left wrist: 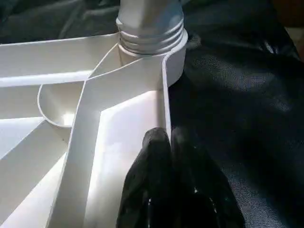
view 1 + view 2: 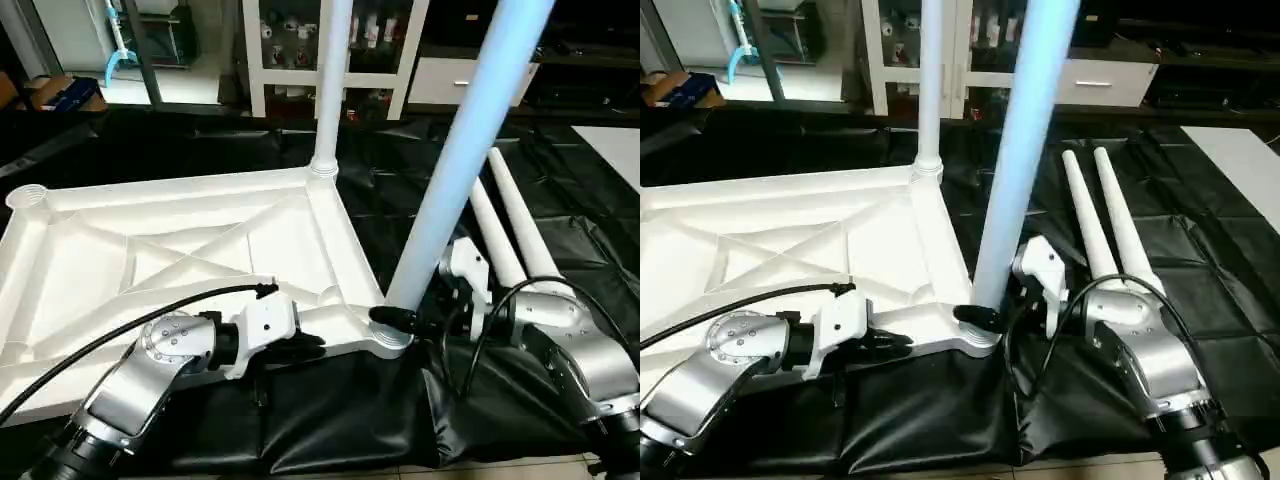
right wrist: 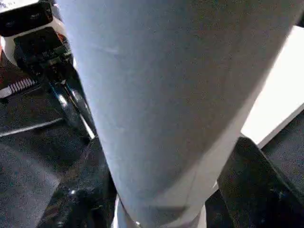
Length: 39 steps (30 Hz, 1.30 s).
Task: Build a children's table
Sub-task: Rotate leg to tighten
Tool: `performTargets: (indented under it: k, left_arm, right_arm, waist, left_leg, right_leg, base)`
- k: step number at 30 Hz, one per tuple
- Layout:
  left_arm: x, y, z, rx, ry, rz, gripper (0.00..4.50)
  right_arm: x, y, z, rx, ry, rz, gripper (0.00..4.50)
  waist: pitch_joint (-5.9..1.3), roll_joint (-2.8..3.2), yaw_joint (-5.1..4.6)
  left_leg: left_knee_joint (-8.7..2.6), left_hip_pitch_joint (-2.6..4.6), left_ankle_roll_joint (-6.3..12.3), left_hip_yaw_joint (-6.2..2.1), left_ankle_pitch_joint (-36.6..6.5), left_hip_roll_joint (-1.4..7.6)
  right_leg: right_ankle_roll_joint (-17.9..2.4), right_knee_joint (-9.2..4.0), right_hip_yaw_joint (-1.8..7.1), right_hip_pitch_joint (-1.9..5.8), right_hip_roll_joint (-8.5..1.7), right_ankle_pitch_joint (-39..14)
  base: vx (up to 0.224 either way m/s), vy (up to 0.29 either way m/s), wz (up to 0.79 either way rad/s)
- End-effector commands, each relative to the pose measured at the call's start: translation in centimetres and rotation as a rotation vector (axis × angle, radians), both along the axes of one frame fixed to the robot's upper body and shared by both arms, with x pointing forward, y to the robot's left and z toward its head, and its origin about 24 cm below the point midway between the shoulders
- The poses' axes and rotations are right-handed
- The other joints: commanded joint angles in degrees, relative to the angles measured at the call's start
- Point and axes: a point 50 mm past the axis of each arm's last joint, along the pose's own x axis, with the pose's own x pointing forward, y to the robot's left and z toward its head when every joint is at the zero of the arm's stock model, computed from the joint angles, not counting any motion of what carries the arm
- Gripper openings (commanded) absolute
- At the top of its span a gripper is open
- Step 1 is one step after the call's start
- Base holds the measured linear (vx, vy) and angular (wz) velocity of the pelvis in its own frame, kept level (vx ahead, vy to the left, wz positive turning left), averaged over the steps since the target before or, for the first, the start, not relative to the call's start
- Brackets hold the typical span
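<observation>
The children's table top (image 2: 120, 260) lies upside down on black cloth, X-ribs up. One white leg (image 2: 331, 90) stands upright in its far right corner socket. A second leg (image 2: 468, 140) sits in the near right socket, leaning right. My right gripper (image 2: 400, 322) is at that leg's base, with a black finger (image 3: 80, 190) pressed against each side of the tube. My left gripper (image 1: 166, 142) is shut on the top's near rim, a short way left of that socket. Two more legs (image 2: 520, 235) lie side by side on the cloth to the right.
The black cloth (image 2: 400, 200) covers the work area and ends near the front edge, where floor shows. A white glass-door cabinet (image 2: 290, 50) stands behind. A white flat board (image 2: 615, 150) lies at the far right. The top's far left socket (image 2: 28, 197) holds nothing.
</observation>
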Motion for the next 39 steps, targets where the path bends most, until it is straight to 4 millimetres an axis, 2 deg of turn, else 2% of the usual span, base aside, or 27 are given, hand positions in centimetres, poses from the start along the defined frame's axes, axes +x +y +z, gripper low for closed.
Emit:
performTargets:
  k: [1,3,8,12,14,15,16,17,18,20,21,22,23,25,28,30,32,33,34,35,36,38,39]
  left_arm:
    - [0.0,-1.0,1.8,-0.069,-0.060,-0.061,0.00]
    - [0.0,-1.0,1.7,-0.062,-0.061,-0.057,0.00]
    - [0.2,-0.7,1.3,-0.032,-0.068,-0.037,0.00]
    - [1.2,-0.8,0.7,0.034,-0.118,0.041,0.00]
    - [1.6,-0.8,0.5,0.056,-0.129,0.072,0.00]
    - [2.5,-1.0,0.1,0.090,-0.138,0.141,0.00]
    - [2.5,-1.0,0.1,0.090,-0.138,0.141,0.00]
    - [3.2,-1.5,-0.1,0.098,-0.140,0.189,0.00]
    - [3.8,-2.0,-0.1,0.098,-0.134,0.238,0.00]
    - [4.4,-2.6,0.0,0.093,-0.124,0.285,0.00]
    - [4.4,-2.6,0.0,0.093,-0.124,0.285,0.00]
    - [4.8,-3.1,0.1,0.087,-0.108,0.322,0.00]
    - [5.2,-3.5,0.2,0.070,-0.085,0.371,0.00]
    - [6.2,-5.3,0.8,0.000,-0.024,0.453,0.00]
    - [6.8,-6.8,1.3,-0.040,-0.009,0.485,0.00]
    - [7.1,-6.8,1.3,-0.030,-0.031,0.489,0.00]
    - [7.1,-6.6,1.3,-0.025,-0.039,0.490,0.00]
    - [7.1,-6.0,1.1,-0.012,-0.048,0.483,0.00]
    - [7.0,-5.7,1.0,-0.007,-0.047,0.474,0.00]
    - [6.9,-5.5,0.9,-0.001,-0.043,0.467,0.00]
    - [6.7,-5.1,0.8,0.006,-0.045,0.456,0.00]
    - [6.5,-4.6,0.6,0.013,-0.046,0.435,0.00]
    - [6.3,-3.8,0.4,0.030,-0.043,0.418,0.00]
  right_arm:
    - [0.1,-0.4,-0.1,-0.025,0.006,-0.021,2.50]
    - [0.2,-0.3,-0.3,-0.022,0.013,-0.041,2.44]
    - [0.5,0.3,-1.0,-0.021,0.022,-0.100,1.95]
    - [1.3,1.0,-2.3,-0.082,0.029,-0.234,1.89]
    - [1.5,1.2,-2.7,-0.096,0.034,-0.269,1.88]
    - [2.5,1.9,-3.4,-0.115,0.050,-0.386,1.88]
    - [2.5,1.9,-3.4,-0.115,0.050,-0.386,1.87]
    - [3.5,2.5,-3.9,-0.130,0.062,-0.503,1.87]
    - [4.4,3.1,-4.3,-0.139,0.074,-0.595,1.87]
    - [5.2,3.7,-4.6,-0.143,0.094,-0.692,1.87]
    - [5.2,3.7,-4.6,-0.143,0.094,-0.692,1.87]
    - [5.8,4.0,-4.6,-0.131,0.096,-0.762,1.87]
    - [6.3,4.4,-4.6,-0.125,0.096,-0.811,1.87]
    - [7.6,5.7,-4.2,-0.117,0.072,-0.920,1.87]
    - [8.5,7.2,-3.4,-0.116,0.028,-0.957,1.86]
    - [8.8,7.9,-2.9,-0.089,0.014,-0.945,1.86]
    - [8.9,8.4,-2.4,-0.042,0.000,-0.911,1.86]
    - [8.9,8.9,-1.5,0.029,-0.043,-0.818,1.86]
    - [8.8,9.0,-1.2,0.054,-0.065,-0.775,1.86]
    - [8.6,9.1,-0.8,0.077,-0.091,-0.731,1.86]
    - [8.4,9.0,-0.4,0.097,-0.115,-0.692,2.42]
    - [8.2,8.8,0.0,0.125,-0.137,-0.649,2.56]
    - [7.6,8.0,0.5,0.140,-0.143,-0.593,2.59]
  waist:
    - [-3.14,-0.07,-0.10]
    - [-3.15,-0.10,-0.14]
    - [-3.14,-0.12,-0.25]
    - [-3.13,-0.32,-0.60]
    - [-3.08,-0.19,-0.67]
    - [-3.15,-0.12,-0.90]
    - [-3.09,-0.10,-1.00]
    - [-3.10,-0.23,-1.32]
    - [-3.03,-0.23,-1.47]
    - [-3.13,-0.16,-2.03]
    - [-3.18,-0.15,-1.92]
    - [-3.20,-0.19,-1.84]
    - [-3.17,-0.10,-2.02]
    - [-3.33,-0.33,-2.12]
    - [-3.64,-0.47,-1.86]
    - [-3.93,-0.46,-1.57]
    - [-4.17,-0.44,-1.49]
    - [-4.41,-0.36,-1.31]
    - [-4.50,-0.42,-1.29]
    - [-4.63,-0.48,-1.12]
    - [-4.65,-0.28,-1.06]
    - [-4.51,-0.42,-0.99]
    - [-4.42,-0.36,-1.06]
  left_leg:
    - [-4.18,0.74,2.31,-0.29,-10.20,1.24]
    - [-4.17,0.67,2.28,-0.30,-10.24,1.23]
    - [-4.18,0.69,1.93,-0.30,-10.17,1.20]
    - [-4.35,0.75,0.57,-0.38,-11.50,1.13]
    - [-4.42,0.87,-0.01,-0.41,-12.33,1.07]
    - [-4.42,0.90,-0.91,-0.45,-13.00,1.04]
    - [-4.51,0.96,-1.19,-0.45,-13.66,0.95]
    - [-4.69,0.81,-1.97,-0.69,-14.84,0.93]
    - [-4.67,0.84,-2.37,-0.66,-15.40,0.82]
    - [-4.80,1.01,-3.94,-1.00,-17.52,0.71]
    - [-4.77,1.05,-3.92,-1.07,-17.96,0.73]
    - [-4.75,1.10,-3.66,-0.99,-18.00,0.80]
    - [-4.72,1.21,-3.82,-0.86,-18.32,0.79]
    - [-4.60,1.32,-4.12,-0.79,-17.78,0.58]
    - [-4.34,1.14,-3.49,-0.60,-15.56,0.49]
    - [-4.08,0.77,-1.79,-0.45,-11.62,0.50]
    - [-3.90,0.60,-0.69,-0.38,-8.79,0.44]
    - [-3.63,0.62,0.32,-0.29,-6.07,0.49]
    - [-3.49,0.50,1.03,-0.25,-4.87,0.44]
    - [-3.33,0.27,2.49,-0.23,-2.42,0.40]
    - [-3.18,0.20,3.52,-0.19,-0.72,0.42]
    - [-3.14,0.29,4.86,-0.08,-1.01,0.46]
    - [-3.21,0.29,5.10,-0.03,-2.01,0.64]
  right_leg:
    - [-11.96,-3.56,1.82,2.43,-1.91,-7.71]
    - [-11.96,-3.52,1.81,2.44,-1.87,-7.68]
    - [-11.72,-3.55,1.81,2.39,-1.87,-8.11]
    - [-10.70,-3.83,1.80,2.26,-1.81,-10.96]
    - [-10.27,-3.95,1.81,2.15,-1.81,-12.47]
    - [-9.77,-4.05,1.85,2.03,-1.89,-13.60]
    - [-9.59,-4.18,1.84,1.89,-1.84,-14.35]
    - [-8.97,-4.21,1.74,2.11,-1.88,-16.32]
    - [-8.77,-4.29,1.76,1.88,-1.89,-17.36]
    - [-7.81,-4.55,1.64,1.84,-2.09,-21.01]
    - [-7.40,-4.70,1.59,1.86,-2.07,-20.68]
    - [-7.22,-4.75,1.63,1.86,-2.01,-19.93]
    - [-7.68,-4.56,1.72,1.50,-1.94,-18.78]
    - [-8.20,-4.54,1.61,1.46,-1.81,-18.04]
    - [-8.50,-4.27,1.60,1.76,-1.81,-13.74]
    - [-9.26,-3.59,1.62,2.17,-1.79,-7.32]
    - [-10.30,-3.09,1.53,2.58,-1.73,-2.92]
    - [-11.24,-2.63,1.53,2.69,-1.70,1.41]
    - [-11.71,-2.43,1.51,2.81,-1.64,3.41]
    - [-12.48,-2.08,1.47,3.07,-1.63,6.82]
    - [-13.44,-1.83,1.47,3.07,-1.68,9.15]
    - [-14.31,-1.96,1.42,3.10,-1.58,9.48]
    - [-14.74,-2.04,1.50,3.03,-1.81,7.98]
  base:
    - [0.000,0.000,0.00]
    - [0.000,0.000,0.00]
    - [0.000,0.000,0.00]
    - [0.000,0.000,0.00]
    - [0.000,0.000,0.00]
    - [0.000,0.000,0.00]
    - [0.000,0.000,0.00]
    - [0.000,0.000,0.00]
    - [0.000,0.000,0.00]
    - [0.000,0.000,0.00]
    - [0.000,0.000,0.00]
    - [0.000,0.000,0.00]
    - [0.000,0.000,0.00]
    - [0.000,0.000,0.00]
    - [0.000,0.000,0.00]
    - [0.000,0.000,0.00]
    - [0.000,0.000,0.00]
    - [0.000,0.000,0.00]
    - [0.000,0.000,0.00]
    - [0.000,0.000,0.00]
    - [0.000,0.000,0.00]
    - [0.000,0.000,0.00]
    - [0.000,0.000,0.00]
